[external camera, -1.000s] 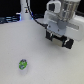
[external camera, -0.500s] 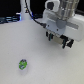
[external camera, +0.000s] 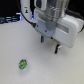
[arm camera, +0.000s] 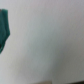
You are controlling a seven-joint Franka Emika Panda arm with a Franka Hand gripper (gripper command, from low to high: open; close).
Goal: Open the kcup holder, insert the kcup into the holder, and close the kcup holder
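Observation:
The kcup point(external camera: 22, 64), a tiny pod with a green patterned top, lies on the white table toward the exterior view's lower left. My white gripper point(external camera: 49, 44) hangs above the table, up and to the right of the kcup and well apart from it. Its two dark fingers stand apart and hold nothing. A dark boxy shape point(external camera: 9, 19) at the far left edge is background equipment beyond the table. The wrist view shows white table and a blurred teal shape point(arm camera: 4, 31) at the frame's edge, which I cannot identify.
The white table point(external camera: 55, 70) spreads around the kcup and under the gripper. Cables and the arm's white body point(external camera: 50, 15) fill the top of the exterior view.
The gripper has shifted slightly down and toward the exterior view's left. The kcup has not moved.

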